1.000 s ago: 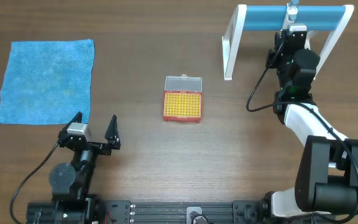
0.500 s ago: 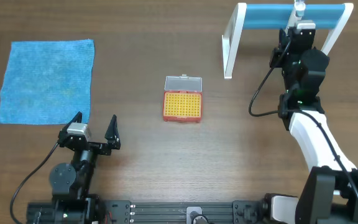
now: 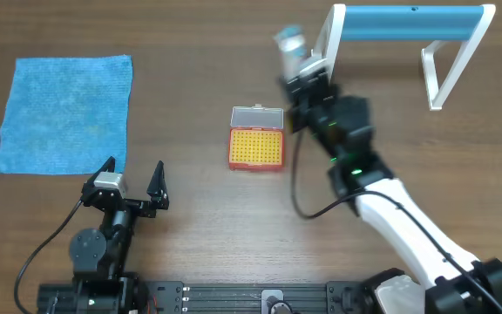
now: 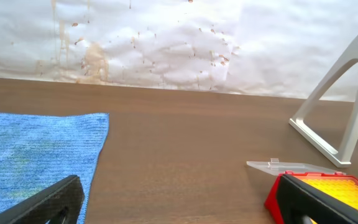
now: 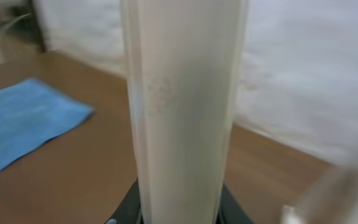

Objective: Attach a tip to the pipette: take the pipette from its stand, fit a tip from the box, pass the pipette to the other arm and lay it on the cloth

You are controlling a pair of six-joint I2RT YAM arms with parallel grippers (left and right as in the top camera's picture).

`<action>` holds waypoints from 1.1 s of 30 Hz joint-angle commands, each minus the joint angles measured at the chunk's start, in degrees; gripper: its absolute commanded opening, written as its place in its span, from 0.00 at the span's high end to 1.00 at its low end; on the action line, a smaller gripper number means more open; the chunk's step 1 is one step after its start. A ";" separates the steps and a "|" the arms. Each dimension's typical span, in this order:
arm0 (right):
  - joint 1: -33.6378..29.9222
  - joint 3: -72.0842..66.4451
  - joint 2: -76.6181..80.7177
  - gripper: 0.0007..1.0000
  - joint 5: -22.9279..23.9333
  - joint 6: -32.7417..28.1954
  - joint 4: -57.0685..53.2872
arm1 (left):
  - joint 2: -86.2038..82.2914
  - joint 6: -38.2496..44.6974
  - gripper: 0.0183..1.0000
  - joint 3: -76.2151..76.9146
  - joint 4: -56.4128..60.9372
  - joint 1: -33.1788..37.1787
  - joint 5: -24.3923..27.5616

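Right gripper [image 3: 308, 80] clamped on upright pipette [image 5: 182, 112], near tip box [image 3: 256, 146]. Left gripper [image 3: 134, 172] spread wide, holding nothing, beside blue cloth [image 3: 66, 113].

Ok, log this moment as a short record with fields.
pipette: white plastic pipette, upright in the right gripper, off its stand
tip box: red box of yellow tips, clear lid open, mid-table
stand: white frame with blue bar, far right
cloth: blue woven cloth, flat, far left
left gripper: open, near the cloth's corner
right gripper: shut on pipette, beside tip box
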 commanded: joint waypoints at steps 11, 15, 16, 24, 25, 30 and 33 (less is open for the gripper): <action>13.44 -0.81 20.57 0.93 -2.43 -7.76 30.69 | -0.35 -0.55 0.00 -0.22 -0.09 0.07 0.61; 13.73 -0.81 21.40 0.93 -2.47 -0.24 31.74 | -0.35 -0.52 0.00 -0.22 -0.09 0.07 0.61; 13.70 -0.81 21.40 0.93 -2.47 1.55 32.22 | -0.35 -0.55 0.00 -0.22 -0.09 0.07 0.61; 13.07 -3.80 21.35 0.93 -2.45 3.26 37.24 | -0.35 -0.55 0.00 -0.22 -0.09 0.07 0.61; 13.07 -5.03 21.31 0.93 -2.45 4.61 37.66 | -0.35 -0.55 0.00 -0.22 -0.09 0.07 0.61; 13.00 -9.46 20.74 0.93 -2.45 7.41 40.39 | -0.35 -0.55 0.00 -0.22 -0.09 0.07 0.61; 12.57 -9.99 19.45 0.93 -2.43 7.37 39.67 | -0.35 -0.52 0.00 -0.22 -0.09 0.07 0.61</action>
